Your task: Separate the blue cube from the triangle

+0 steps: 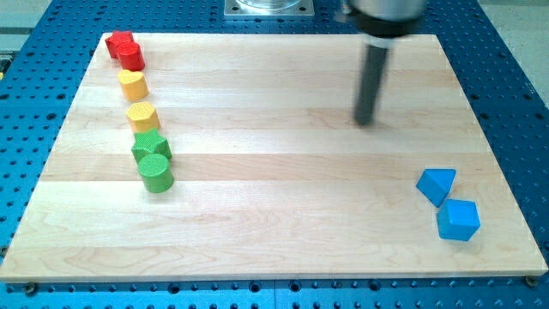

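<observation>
- One camera only, set high and looking down at a slant across the wooden board (274,172).
- The board nearly fills the frame; its far edge lies along the top, its near edge along the bottom.
- The blue perforated table (506,51) shows as a border.
- The rod enters from the upper right, my tip (365,121) in view.
</observation>
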{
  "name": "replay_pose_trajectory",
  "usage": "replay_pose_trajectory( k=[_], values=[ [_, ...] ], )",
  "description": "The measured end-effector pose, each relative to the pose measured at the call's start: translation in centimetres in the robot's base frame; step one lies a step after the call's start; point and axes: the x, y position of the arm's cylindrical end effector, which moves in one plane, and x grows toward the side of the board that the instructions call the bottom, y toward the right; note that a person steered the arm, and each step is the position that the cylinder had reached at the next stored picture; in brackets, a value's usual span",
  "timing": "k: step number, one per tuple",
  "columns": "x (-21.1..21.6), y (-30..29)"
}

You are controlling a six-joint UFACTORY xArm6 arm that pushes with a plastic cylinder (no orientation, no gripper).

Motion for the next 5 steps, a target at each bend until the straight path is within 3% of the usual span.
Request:
replay_pose_trajectory(
  k=[1,2,3,4,5],
  values=[
    [7.0,9.6],
    [14.8,13.6],
    [20.7,12.9],
    [20.2,8.6],
    [18.4,9.5]
  ],
)
